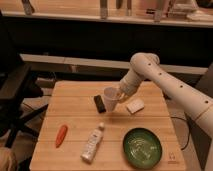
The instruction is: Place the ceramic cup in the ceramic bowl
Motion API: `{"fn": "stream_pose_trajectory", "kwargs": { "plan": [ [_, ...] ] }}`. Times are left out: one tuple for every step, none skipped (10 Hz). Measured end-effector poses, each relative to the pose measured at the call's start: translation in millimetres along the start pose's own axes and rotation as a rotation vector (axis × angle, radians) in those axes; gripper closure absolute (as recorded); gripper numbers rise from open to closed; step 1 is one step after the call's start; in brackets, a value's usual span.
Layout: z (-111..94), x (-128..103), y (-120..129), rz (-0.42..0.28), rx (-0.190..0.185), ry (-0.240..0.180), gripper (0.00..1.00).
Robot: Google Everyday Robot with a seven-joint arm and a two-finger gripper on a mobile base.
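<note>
The ceramic cup (110, 98) is small, white and tapered, tilted and lifted above the middle of the wooden table (75, 110). My gripper (118, 95) is shut on the ceramic cup at the end of the white arm (165, 80) reaching in from the right. The ceramic bowl (142, 147) is dark green with pale streaks and sits at the table's front right, below and to the right of the cup.
A white labelled bottle (93, 143) lies at the table's front centre. An orange carrot (61, 135) lies front left. A small black object (99, 103) sits beside the cup, and a pale sponge-like block (134, 106) lies right of it. A dark chair (17, 95) stands left.
</note>
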Motion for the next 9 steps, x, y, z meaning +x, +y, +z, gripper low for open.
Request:
{"fn": "stream_pose_trajectory", "kwargs": {
  "plan": [
    [-1.0, -1.2, 1.4, 0.002, 0.003, -0.003, 0.99],
    [-3.3, -4.7, 3.4, 0.004, 0.005, -0.005, 0.99],
    [-9.2, -10.5, 14.7, 0.016, 0.008, -0.004, 0.99],
    [-12.9, -13.5, 21.7, 0.024, 0.010, -0.005, 0.99],
    [-19.1, -14.2, 28.9, 0.030, 0.015, -0.007, 0.99],
    [-27.3, -15.3, 40.6, 0.035, 0.016, -0.011, 0.99],
    [-30.6, -17.2, 48.8, 0.041, 0.014, -0.016, 0.99],
    [-33.0, -18.7, 55.8, 0.047, 0.017, -0.019, 0.99],
    [-34.5, -19.6, 62.6, 0.054, 0.020, -0.020, 0.99]
  ]
}}
